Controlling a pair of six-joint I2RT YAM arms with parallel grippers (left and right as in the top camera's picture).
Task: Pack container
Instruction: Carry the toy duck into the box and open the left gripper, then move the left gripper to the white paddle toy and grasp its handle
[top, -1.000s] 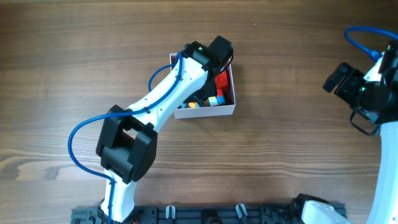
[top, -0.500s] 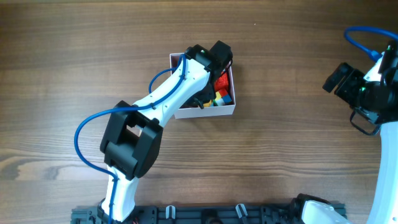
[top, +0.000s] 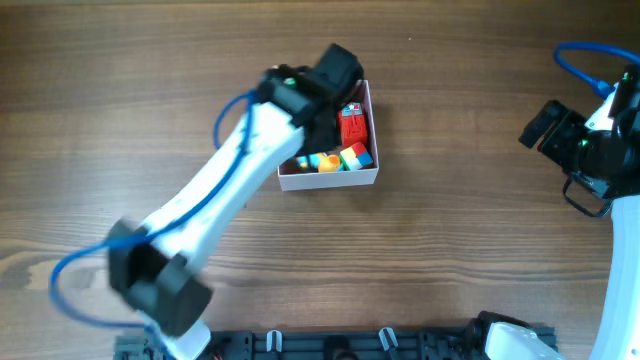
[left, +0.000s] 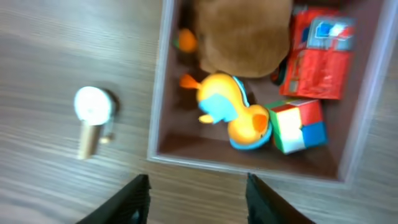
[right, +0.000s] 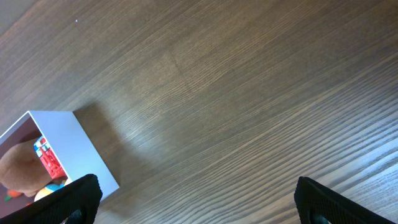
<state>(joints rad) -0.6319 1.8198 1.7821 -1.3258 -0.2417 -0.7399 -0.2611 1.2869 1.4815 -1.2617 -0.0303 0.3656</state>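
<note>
The container (top: 366, 178) is a square white-walled box with a dusty-pink inside, at the middle of the table. In the left wrist view (left: 159, 102) it holds a brown plush (left: 245, 34), a yellow duck toy (left: 233, 112), a colour cube (left: 298, 126) and a red packet (left: 317, 56). My left gripper (top: 335, 72) is above the container's far left part, blurred in the overhead view. Its fingers (left: 198, 200) are open and empty. My right gripper (top: 545, 125) is far to the right, open and empty (right: 199, 205). The container shows at the lower left of the right wrist view (right: 68, 140).
A small tan piece with a round white cap (left: 93, 118) lies on the wooden table just left of the container. It is hidden under my left arm in the overhead view. A black rail (top: 330, 345) runs along the table's front edge.
My left arm has risen higher over the container, so more of the toys inside show. The right arm has not moved.
</note>
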